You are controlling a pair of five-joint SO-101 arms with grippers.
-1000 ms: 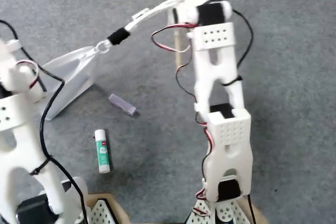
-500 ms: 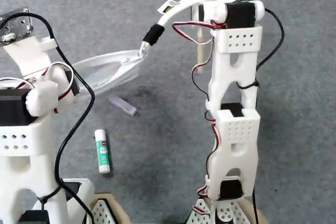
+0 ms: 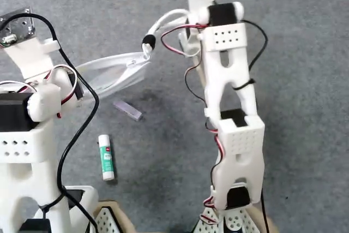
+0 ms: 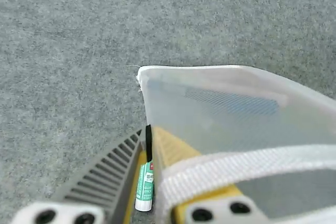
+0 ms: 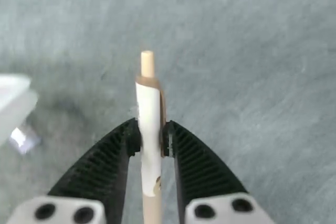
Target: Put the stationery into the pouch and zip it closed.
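First, the table [image 3: 305, 53]: a grey, carpet-like top carried both arms and the loose stationery.
Pouch [image 3: 112, 75]: translucent white, it was pinched at one corner, its mouth apparently agape and unzipped. Its strap [image 3: 163, 23] arced up toward the right arm.
Left gripper [image 4: 149, 142]: its fingers were clamped on the pouch's edge.
Right gripper [image 5: 150, 129]: its fingers were closed around a pen, raised over the table beside the pouch mouth.
Pen [image 5: 148, 98]: white barrel, tan tip, gripped mid-shaft and not yet in the pouch.
Glue stick [image 3: 106, 157]: it lay on the table, near the left arm.
Lilac block [image 3: 128, 109]: a small eraser-like piece lay just below the pouch.
Progress: early. Judging by this, no item was clearly inside. The pen came next, then the glue stick, the block and the zip.
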